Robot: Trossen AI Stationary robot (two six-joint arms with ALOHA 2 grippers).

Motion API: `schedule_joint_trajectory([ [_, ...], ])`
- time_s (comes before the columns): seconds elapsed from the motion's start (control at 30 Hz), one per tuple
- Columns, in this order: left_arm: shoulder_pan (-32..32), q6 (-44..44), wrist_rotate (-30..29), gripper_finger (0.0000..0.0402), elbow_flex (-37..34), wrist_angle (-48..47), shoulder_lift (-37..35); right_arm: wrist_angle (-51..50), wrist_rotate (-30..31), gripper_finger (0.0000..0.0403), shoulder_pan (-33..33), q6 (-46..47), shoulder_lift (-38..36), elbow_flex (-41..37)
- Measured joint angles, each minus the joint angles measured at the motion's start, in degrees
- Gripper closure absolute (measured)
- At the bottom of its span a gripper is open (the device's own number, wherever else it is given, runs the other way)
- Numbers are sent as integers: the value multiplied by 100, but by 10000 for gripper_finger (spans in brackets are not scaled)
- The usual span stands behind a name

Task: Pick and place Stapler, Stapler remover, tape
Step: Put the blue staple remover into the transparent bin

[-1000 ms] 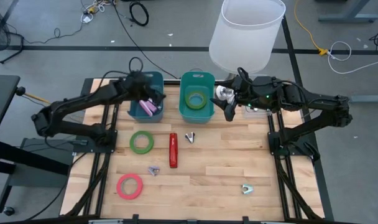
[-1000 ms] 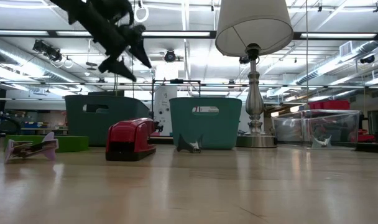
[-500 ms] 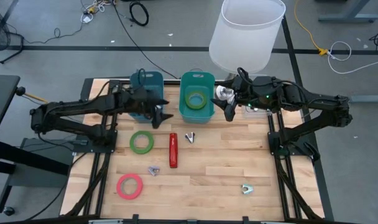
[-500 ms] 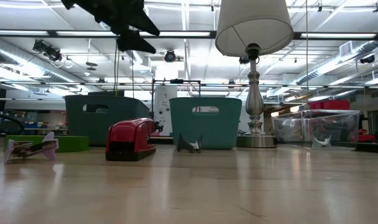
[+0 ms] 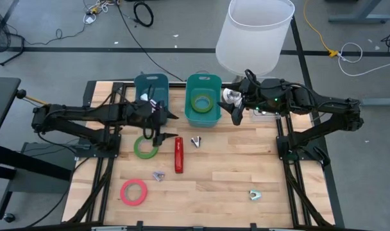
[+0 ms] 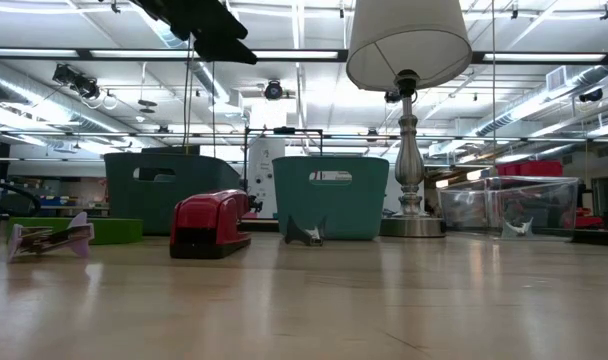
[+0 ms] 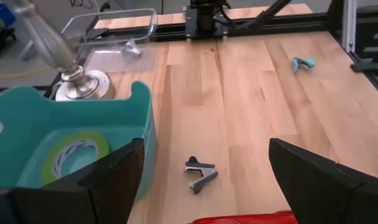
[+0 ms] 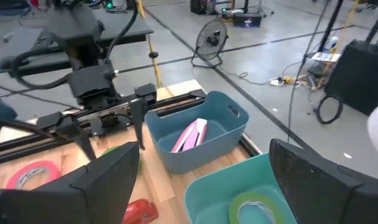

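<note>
My left gripper (image 5: 161, 126) hovers open above the table, between the dark teal bin (image 5: 150, 86) and the green tape roll (image 5: 145, 146); it holds nothing. A red stapler (image 5: 178, 154) lies flat beside that roll, with a dark staple remover (image 7: 199, 173) just beyond it. A pink stapler (image 8: 190, 135) lies in the dark teal bin, and another green tape roll (image 5: 202, 101) in the light teal bin (image 5: 203, 119). My right gripper (image 5: 237, 113) waits open and high by the light teal bin's right side.
A pink tape roll (image 5: 134, 192), a purple staple remover (image 5: 158, 175) and a teal one (image 5: 254, 194) lie toward the near edge. A tall lamp (image 5: 254, 35) stands at the far edge, with a clear tray (image 7: 114, 34) beside its base.
My left gripper has swung from over the dark teal bin toward the table's near edge and somewhat to the right, out between that bin and the green tape roll. It has rolled about its own axis and stayed open. The right arm has kept still.
</note>
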Motion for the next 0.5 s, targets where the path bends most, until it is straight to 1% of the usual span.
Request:
schedule_joint_trajectory([
  [0.1, 0, -9, -7, 58, 0, -2, 0, -253, -299, 46, 2, 0, -3, 2],
  [0.2, 0, -4, -7, 58, 0, 0, 0, -898, -842, 46, 58, 2, -4, 2],
  [0.27, 0, -4, -10, 58, 0, -2, 0, -1356, -1064, 46, 168, 2, -1, 2],
  [0.5, 4, -4, -114, 58, 0, -2, 0, -2741, -1073, 46, 837, 27, 21, 2],
])
